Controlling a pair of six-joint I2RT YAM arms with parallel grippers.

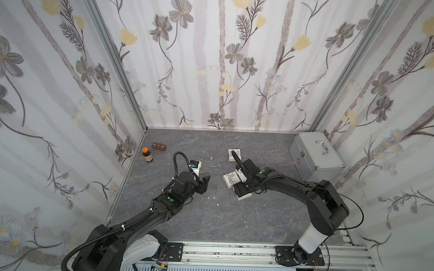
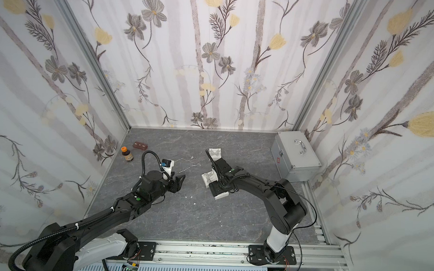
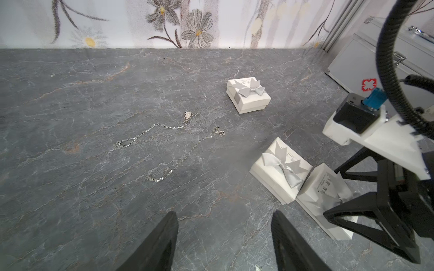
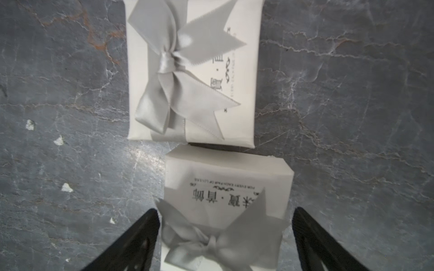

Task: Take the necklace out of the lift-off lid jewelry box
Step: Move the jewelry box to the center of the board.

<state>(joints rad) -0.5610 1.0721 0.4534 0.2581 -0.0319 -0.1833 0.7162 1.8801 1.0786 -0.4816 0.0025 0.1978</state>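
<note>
Two silver necklaces lay loose on the grey tabletop towards its middle, one with a pale pendant (image 3: 187, 115), the other with a small charm (image 3: 172, 168) just beside it; neither was in a box or in a claw, so the task looked done for these two, though I could not tell which one the task meant. Three white jewelry boxes with grey bows stood on the side towards the right edge, all apparently lidded: one (image 3: 249, 98) further back and apart, and two touching, the middle box (image 4: 192, 70) and the near box (image 4: 227, 194).

The right gripper (image 4: 225, 211) hung over the near box with its jaws spread wide, one on each side and just clear of the walls, gripping nothing; that stance suited a grasp on the lid. The left gripper (image 3: 225, 213) hovered over bare tabletop short of the chains, jaws well apart and empty, probably kept out of the way.

A metal case (image 1: 314, 154) filled the back right corner; a brown bottle (image 1: 147, 155) and a brown block (image 1: 159, 146) sat by the back left corner.
</note>
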